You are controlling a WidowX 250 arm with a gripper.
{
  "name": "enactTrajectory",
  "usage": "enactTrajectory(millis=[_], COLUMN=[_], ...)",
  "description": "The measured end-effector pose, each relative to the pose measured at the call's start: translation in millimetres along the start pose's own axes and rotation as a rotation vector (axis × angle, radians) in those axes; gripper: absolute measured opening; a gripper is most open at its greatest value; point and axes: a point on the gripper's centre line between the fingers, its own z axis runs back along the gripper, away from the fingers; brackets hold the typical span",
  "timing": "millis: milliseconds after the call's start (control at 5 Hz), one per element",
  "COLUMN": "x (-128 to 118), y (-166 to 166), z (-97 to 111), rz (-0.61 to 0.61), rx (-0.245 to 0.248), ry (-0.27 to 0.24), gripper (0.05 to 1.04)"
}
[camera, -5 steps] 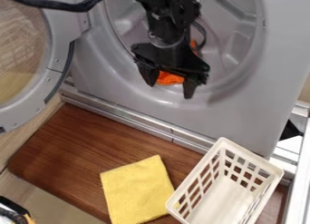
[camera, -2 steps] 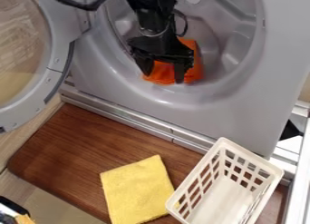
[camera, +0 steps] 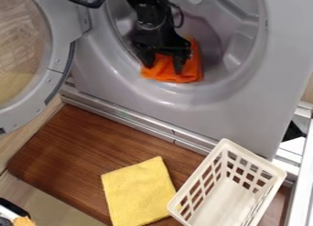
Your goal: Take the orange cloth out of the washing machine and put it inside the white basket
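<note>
I found the orange cloth [camera: 191,72] at twelve o'clock, bunched low inside the washing machine [camera: 241,106]. The gripper [camera: 163,68] hung over it with fingers spread, orange fabric showing between them. I judged the cloth light, limp and unbreakable, liable to sag or trail once lifted. A deep pinch on the raised fold between the fingers seemed soundest; a thin edge might have slipped. The white basket [camera: 225,204] stood at five o'clock, upright.
</note>
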Motion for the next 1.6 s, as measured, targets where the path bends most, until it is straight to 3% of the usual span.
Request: enactTrajectory(millis=[400,600,800,1200,1600], x=[-2.7,-6.5,-9.6,-14.0,-20.2], y=[5.9,-3.5,-12.0,-32.4,-62.2], z=[-5.9,-6.8,-6.5,2.0,46.5], rz=[0.017,-0.002,-0.021,-0.056,-0.054], rx=[0.064,0.072,0.073,0.088,0.146], ry=[0.025,0.048,0.069,0.073,0.039], gripper=[0.345,0.140,0.058,0.052,0.052])
